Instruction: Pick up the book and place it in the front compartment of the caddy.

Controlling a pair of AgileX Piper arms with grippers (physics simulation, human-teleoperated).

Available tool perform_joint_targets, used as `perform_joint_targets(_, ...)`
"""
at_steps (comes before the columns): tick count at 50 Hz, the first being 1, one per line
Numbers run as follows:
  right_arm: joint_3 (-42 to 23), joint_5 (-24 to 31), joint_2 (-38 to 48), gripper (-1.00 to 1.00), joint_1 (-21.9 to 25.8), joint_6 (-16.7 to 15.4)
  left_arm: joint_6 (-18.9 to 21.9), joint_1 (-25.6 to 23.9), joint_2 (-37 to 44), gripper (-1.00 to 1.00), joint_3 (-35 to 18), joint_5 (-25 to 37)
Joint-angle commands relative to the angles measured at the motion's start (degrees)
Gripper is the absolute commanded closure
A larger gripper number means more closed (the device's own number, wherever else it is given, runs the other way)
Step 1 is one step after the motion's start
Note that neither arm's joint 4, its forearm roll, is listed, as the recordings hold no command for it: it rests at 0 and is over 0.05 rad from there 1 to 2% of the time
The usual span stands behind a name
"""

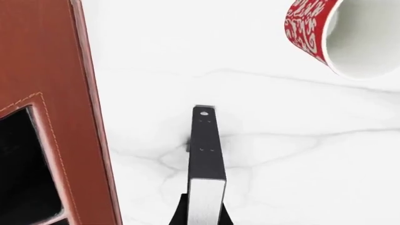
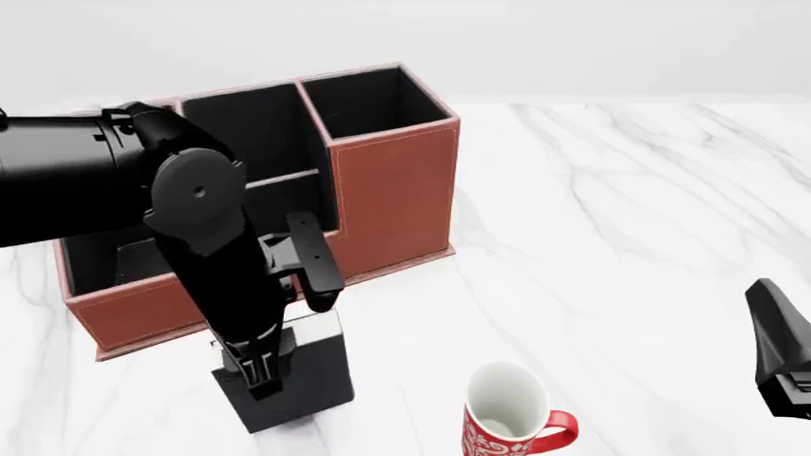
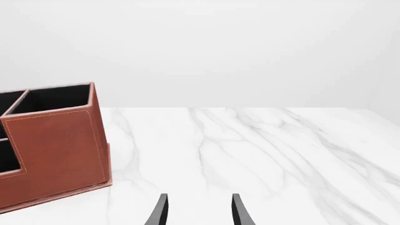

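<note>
The black book (image 2: 311, 366) stands upright on its edge near the table's front, in front of the caddy (image 2: 393, 190); I cannot tell if it touches the table. My left gripper (image 2: 264, 366) is shut on its top. In the left wrist view the book (image 1: 206, 140) shows edge-on with its white page edge between the fingers (image 1: 178, 216), the caddy (image 1: 50, 70) beside it. The front compartment (image 2: 260, 133) is the low cell along the caddy's front. My right gripper (image 3: 200, 213) is open and empty, low at the front right (image 2: 780, 347).
A red-and-white mug (image 2: 507, 418) stands upright at the front, right of the book; it also shows in the left wrist view (image 1: 337, 33). The caddy's corner shows in the right wrist view (image 3: 56, 145). White marble table (image 2: 609, 209) stretches to the right.
</note>
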Motion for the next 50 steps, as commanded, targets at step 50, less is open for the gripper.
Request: perform_joint_targets(50, 0.05, 0.08, -0.14, -1.0, -0.01, 0.01, 25.15, 17.56, -3.12, 1.0, -14.46, 6.4)
